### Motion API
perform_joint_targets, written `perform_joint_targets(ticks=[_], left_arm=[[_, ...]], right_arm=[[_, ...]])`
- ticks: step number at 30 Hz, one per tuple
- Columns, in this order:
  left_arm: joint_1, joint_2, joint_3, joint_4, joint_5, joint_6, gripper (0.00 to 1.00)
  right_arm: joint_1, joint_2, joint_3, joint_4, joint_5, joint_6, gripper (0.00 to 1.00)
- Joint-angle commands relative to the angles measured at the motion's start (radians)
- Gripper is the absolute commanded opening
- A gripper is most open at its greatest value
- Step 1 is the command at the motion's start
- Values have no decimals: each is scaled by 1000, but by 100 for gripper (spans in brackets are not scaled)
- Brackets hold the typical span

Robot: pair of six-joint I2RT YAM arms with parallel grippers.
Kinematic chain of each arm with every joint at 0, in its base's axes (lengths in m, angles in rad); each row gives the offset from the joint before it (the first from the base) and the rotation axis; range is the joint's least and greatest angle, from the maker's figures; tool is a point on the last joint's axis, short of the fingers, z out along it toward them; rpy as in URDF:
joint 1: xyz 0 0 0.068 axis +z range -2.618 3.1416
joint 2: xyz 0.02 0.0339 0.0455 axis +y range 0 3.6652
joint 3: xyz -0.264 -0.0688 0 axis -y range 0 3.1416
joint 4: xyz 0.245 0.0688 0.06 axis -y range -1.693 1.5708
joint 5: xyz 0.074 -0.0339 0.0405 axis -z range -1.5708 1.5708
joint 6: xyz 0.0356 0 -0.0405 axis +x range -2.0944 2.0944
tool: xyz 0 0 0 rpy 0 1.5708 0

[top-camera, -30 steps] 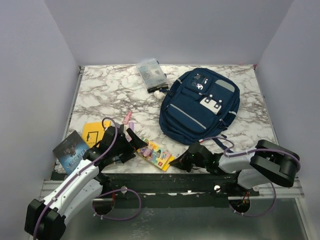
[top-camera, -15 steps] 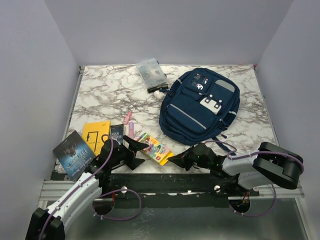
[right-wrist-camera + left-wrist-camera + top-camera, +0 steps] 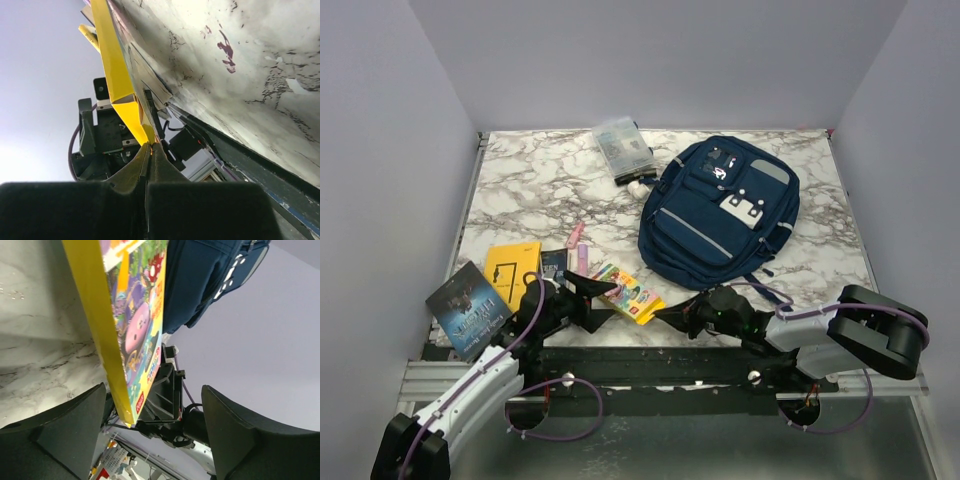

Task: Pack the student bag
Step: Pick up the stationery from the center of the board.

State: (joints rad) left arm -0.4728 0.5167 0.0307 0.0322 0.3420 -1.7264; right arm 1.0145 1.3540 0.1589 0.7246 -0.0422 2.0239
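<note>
Both arms have closed in on the colourful box (image 3: 630, 297) at the near edge since a second ago. Navy bag (image 3: 720, 215) lies flat on the far right of the bench (image 3: 535, 180), close beside the right arm. It looks soft, floppy and light; a strap or the top edge seems the surest hold. Nearer, the left tool (image 3: 592, 297) stands apart, straddling the box's edge. Beside it, the right tool (image 3: 665, 317) is pressed together, tips at the box's corner.
</note>
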Motion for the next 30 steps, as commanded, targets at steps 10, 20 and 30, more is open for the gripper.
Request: perform_joint_targets(ticks=[10,20,30], left_arm=[[1,309,110,33,59,19,75],[-5,353,126,123,-90,14,61],[-15,407,147,144,-75,-43,32]], right_arm=[[-2,-4,41,48,9,50,1],[-2,-5,49,43,27,72,0],[-2,25,50,69,28,78,1]])
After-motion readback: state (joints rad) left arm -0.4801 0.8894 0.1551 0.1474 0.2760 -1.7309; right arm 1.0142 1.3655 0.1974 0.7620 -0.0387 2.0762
